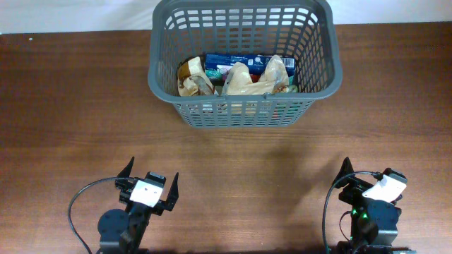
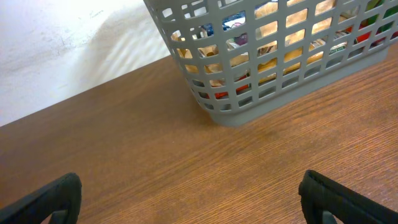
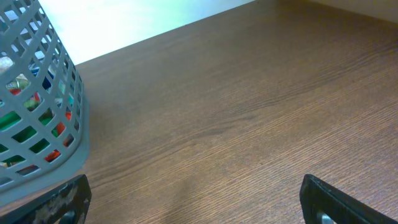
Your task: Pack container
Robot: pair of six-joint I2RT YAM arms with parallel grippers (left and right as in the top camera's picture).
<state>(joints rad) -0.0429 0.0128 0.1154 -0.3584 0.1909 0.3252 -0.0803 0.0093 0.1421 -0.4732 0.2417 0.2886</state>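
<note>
The container (image 1: 244,113), a dark grey lattice basket, stands at the far middle of the wooden table. Inside it lie a blue packet (image 1: 244,61), a tan bag (image 1: 248,81) and a brown packet (image 1: 192,77). My left gripper (image 1: 151,178) rests open near the front left edge, well short of the basket. My right gripper (image 1: 367,180) is open near the front right edge. In the left wrist view the container (image 2: 249,112) fills the upper right, and the left gripper (image 2: 193,205) has only bare wood between its fingers. The right gripper (image 3: 196,202) is likewise empty, with the container (image 3: 62,165) at the left.
Brown wooden tabletop (image 1: 85,106) spreads on both sides of the basket and between it and the arms. A white wall (image 2: 56,43) runs along the table's far edge, just behind the basket. Black cables loop beside both arm bases at the front.
</note>
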